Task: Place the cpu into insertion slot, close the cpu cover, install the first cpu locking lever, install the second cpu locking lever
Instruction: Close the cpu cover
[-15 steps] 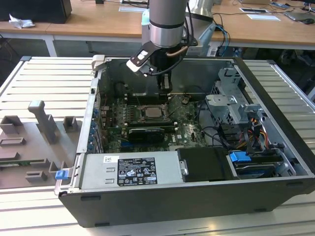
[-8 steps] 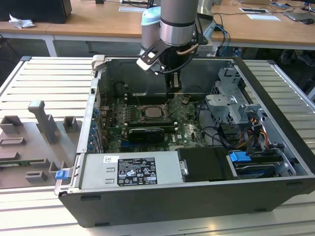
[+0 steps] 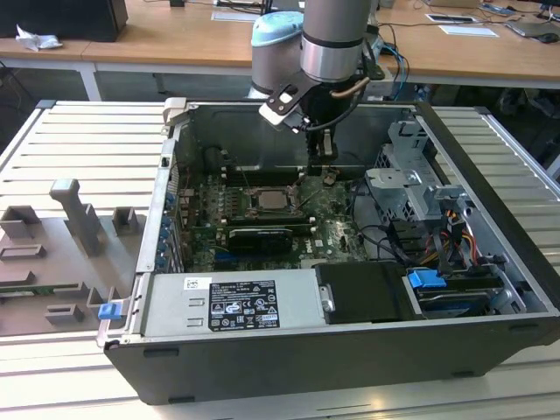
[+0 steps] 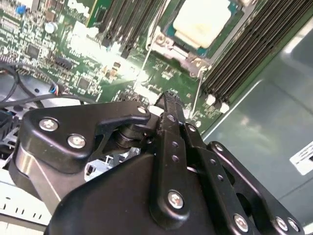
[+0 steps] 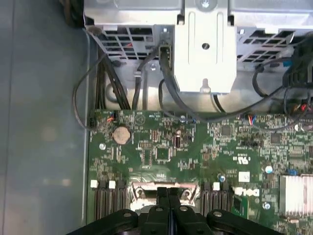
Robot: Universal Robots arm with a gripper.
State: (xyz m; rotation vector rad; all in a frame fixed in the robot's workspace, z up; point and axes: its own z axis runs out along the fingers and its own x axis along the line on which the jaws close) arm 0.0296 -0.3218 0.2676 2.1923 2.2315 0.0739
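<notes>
The cpu shows its pale beige-silver face inside the insertion slot on the green motherboard. The silvery cpu cover frames the chip and looks laid down over it. Two thin wire locking levers run along the socket's sides; I cannot tell whether they are latched. My gripper hovers just beside the socket, on the exterior view's right of it, with its black fingers pressed together and nothing between them. In the first wrist view the fingers hide part of the socket frame.
The open computer case surrounds the board. Black memory slots flank the socket. A metal drive cage with cables stands close by, and the power supply sits at the front. Grey fixtures stand at the exterior view's left.
</notes>
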